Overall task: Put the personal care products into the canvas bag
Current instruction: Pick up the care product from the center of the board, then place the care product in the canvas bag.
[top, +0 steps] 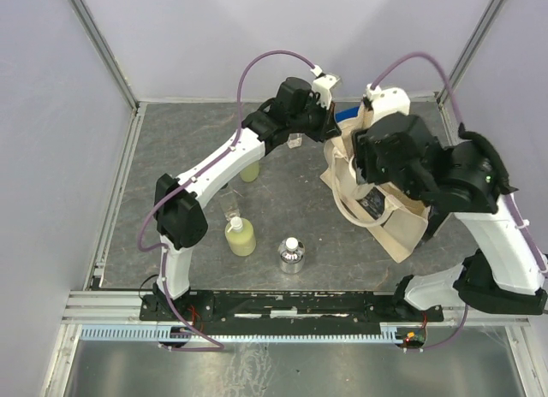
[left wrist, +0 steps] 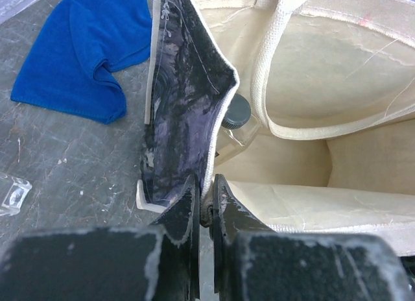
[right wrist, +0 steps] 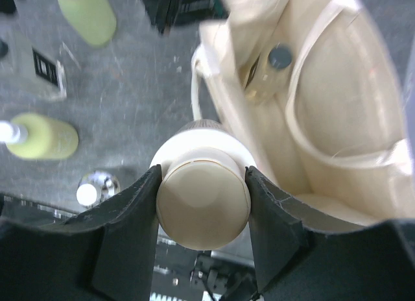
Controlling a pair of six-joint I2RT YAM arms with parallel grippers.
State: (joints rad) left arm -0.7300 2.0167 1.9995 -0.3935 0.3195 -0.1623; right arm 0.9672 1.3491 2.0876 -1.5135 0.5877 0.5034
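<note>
left jaws pinched shut on the rim of the canvas bag (left wrist: 311, 87), near the far right corner of the desk (top: 188, 149); right jaws, half spread, clamp the beige jar (right wrist: 204, 207).

Two yellow-green plastic bottles with pale caps (top: 241, 239), the second bottle (top: 249, 171) at twelve o'clock from the first. Three small clear bottles (top: 229, 206): another one (top: 295, 141) at one o'clock, a black-capped one (right wrist: 269, 64). One squat silvery bottle (top: 291, 256). One round beige jar (right wrist: 203, 204). One beige canvas bag (top: 390, 230). One blue cloth (left wrist: 71, 48).
</note>
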